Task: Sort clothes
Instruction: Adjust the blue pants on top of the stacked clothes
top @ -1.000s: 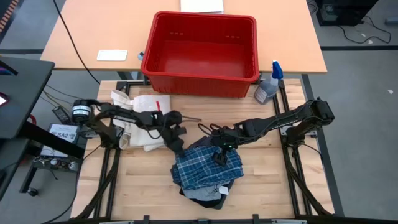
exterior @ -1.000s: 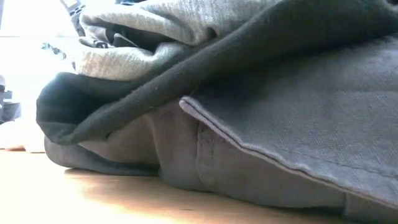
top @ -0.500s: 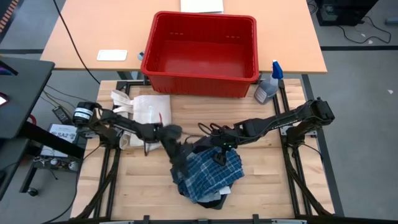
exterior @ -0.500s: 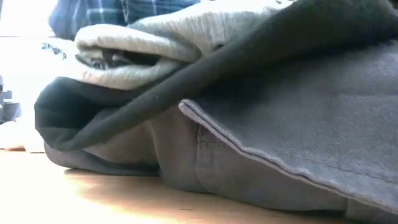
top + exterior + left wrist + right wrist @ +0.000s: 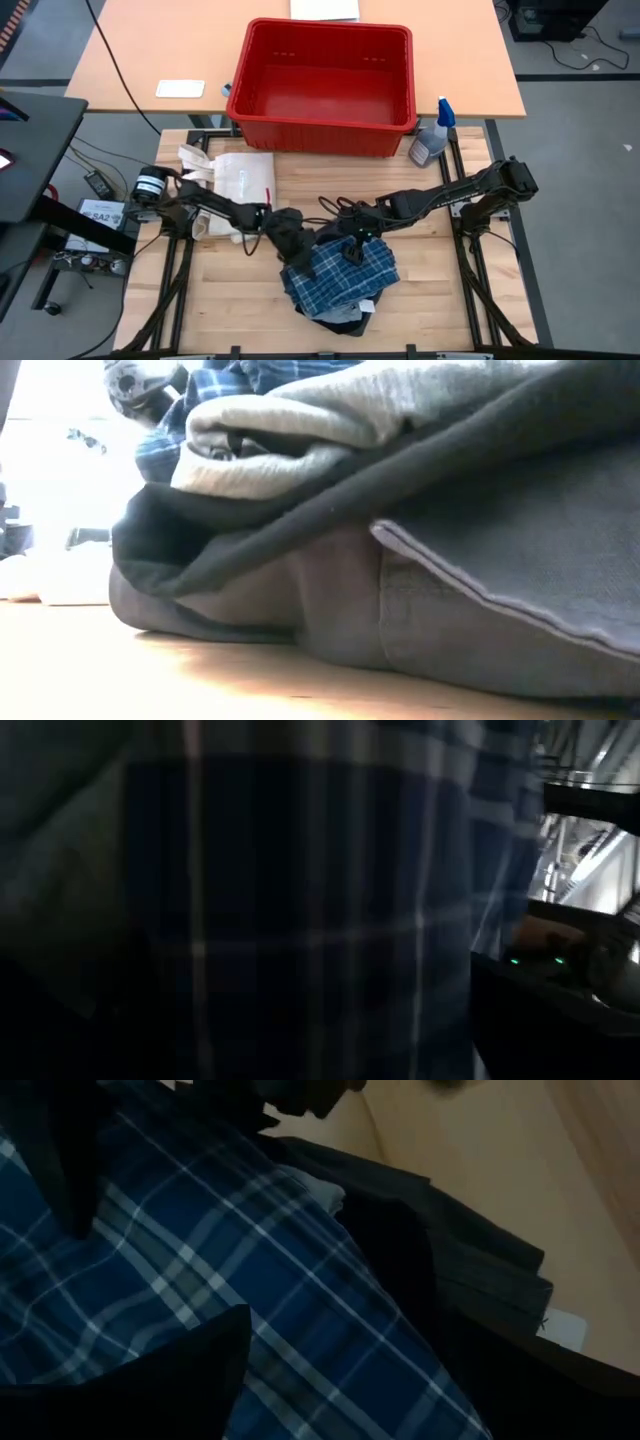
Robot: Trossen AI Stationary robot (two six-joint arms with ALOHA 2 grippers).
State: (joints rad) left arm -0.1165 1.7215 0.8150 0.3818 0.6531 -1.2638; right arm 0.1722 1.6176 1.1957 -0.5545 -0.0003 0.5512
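Observation:
The clothes lie in a pile near the table's front middle. A blue-and-white plaid piece (image 5: pixel 345 272) is on top. Under it are a light grey layer (image 5: pixel 300 420), a black piece (image 5: pixel 160 550) and the dark charcoal-grey shorts (image 5: pixel 480 560), which rest on the wood. My left gripper (image 5: pixel 298 243) is at the plaid piece's left edge, and plaid cloth (image 5: pixel 300 900) fills its wrist view. My right gripper (image 5: pixel 352 250) is open over the plaid piece's far part (image 5: pixel 250 1280), with one finger (image 5: pixel 60 1170) on each side of a flat stretch of it. My right gripper comes at the plaid piece from above, slanting from the table's right. Its open fingers (image 5: pixel 170 1370) stand over the flat cloth, and I cannot tell whether they touch it.
A cream-white tote bag (image 5: pixel 235 180) lies at the table's far left. A red bin (image 5: pixel 325 85) stands beyond the far edge, with a spray bottle (image 5: pixel 430 140) to its right. Bare wood shows at the near left (image 5: pixel 220 300) and the right (image 5: pixel 430 280).
My left gripper has gone from beside the tote bag toward the table's right and near edges, down to the plaid piece's left edge. The pile has shifted a little toward the table's right edge.

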